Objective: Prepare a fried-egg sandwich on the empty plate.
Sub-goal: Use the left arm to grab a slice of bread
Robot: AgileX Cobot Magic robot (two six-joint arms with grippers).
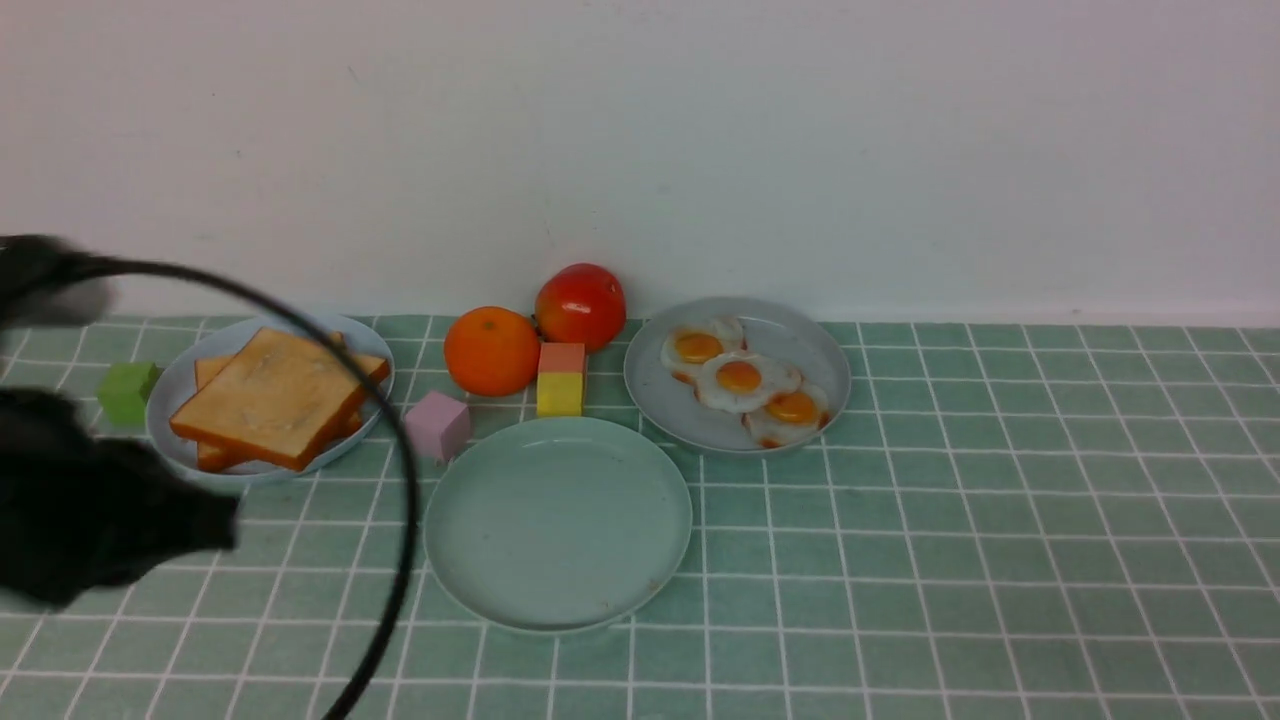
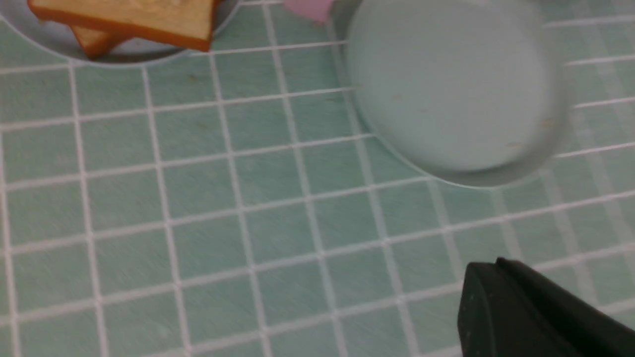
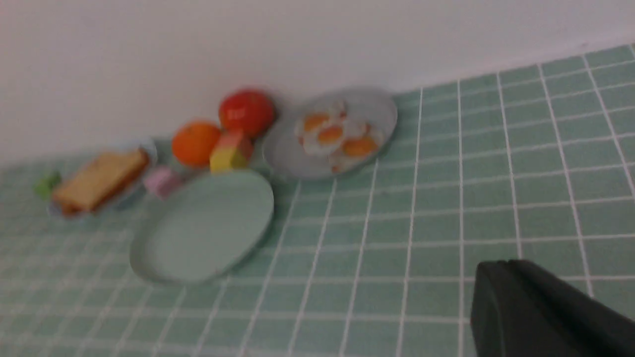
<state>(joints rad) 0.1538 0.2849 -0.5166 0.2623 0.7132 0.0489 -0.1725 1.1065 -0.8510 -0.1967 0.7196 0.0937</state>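
Note:
The empty mint-green plate [image 1: 558, 520] lies at the centre front; it also shows in the left wrist view [image 2: 451, 89] and the right wrist view [image 3: 203, 225]. Two toast slices [image 1: 275, 395] are stacked on a light-blue plate [image 1: 170, 385] at the left. The biggest fried egg [image 1: 742, 380] lies in the middle of three on a grey plate [image 1: 800, 340]. My left gripper [image 1: 200, 525] is blurred at the left edge, above the table left of the mint plate. In its wrist view it [image 2: 488, 270] looks shut and empty. My right gripper [image 3: 501, 270] looks shut and empty, and is out of the front view.
An orange [image 1: 492, 350], a red tomato [image 1: 580, 305], a pink cube [image 1: 437, 425] and a yellow block with a pink top [image 1: 560, 380] stand behind the mint plate. A green cube [image 1: 127, 392] sits at far left. A black cable [image 1: 400, 450] arcs over the toast plate.

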